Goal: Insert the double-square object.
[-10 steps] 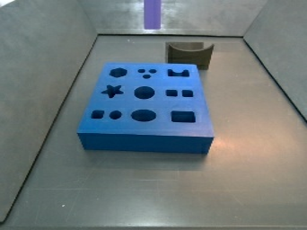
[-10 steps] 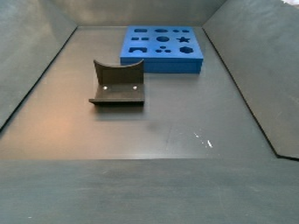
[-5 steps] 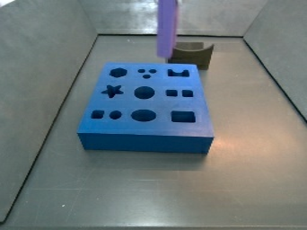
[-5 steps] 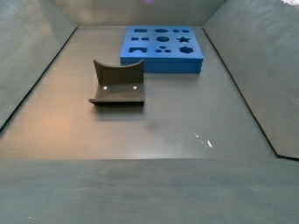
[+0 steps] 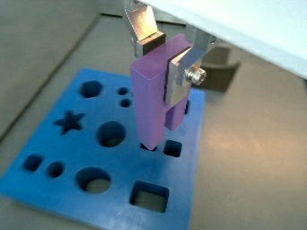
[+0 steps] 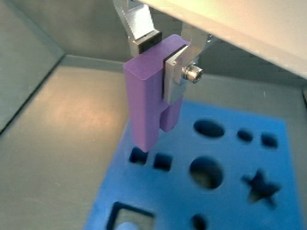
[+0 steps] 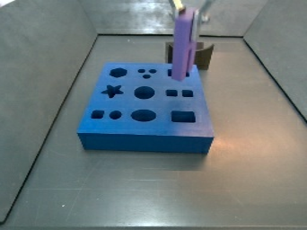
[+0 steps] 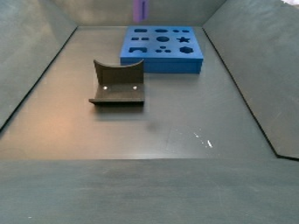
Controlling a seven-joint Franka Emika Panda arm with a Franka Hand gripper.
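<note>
My gripper [image 5: 164,48] is shut on the double-square object [image 5: 155,97], a tall light-purple peg held upright by its upper end. It also shows in a wrist view [image 6: 149,90] and in both side views [image 7: 182,45] [image 8: 140,8]. The peg hangs over the blue block [image 7: 149,126], which has several shaped holes. Its lower end is just above the double-square hole [image 6: 150,160] near the block's edge; I cannot tell whether it touches. In a side view the gripper [image 7: 192,11] is out of the frame, and only the peg's lower end shows above the block [image 8: 163,59].
A dark olive curved block [image 8: 117,84] stands on the grey floor apart from the blue block; in a side view it [image 7: 206,57] is behind the peg. Grey walls [image 7: 48,108] slope up around the floor.
The gripper has carried the peg down and across, from the back wall to over the double-square hole side of the blue block. The block and the olive piece have not moved.
</note>
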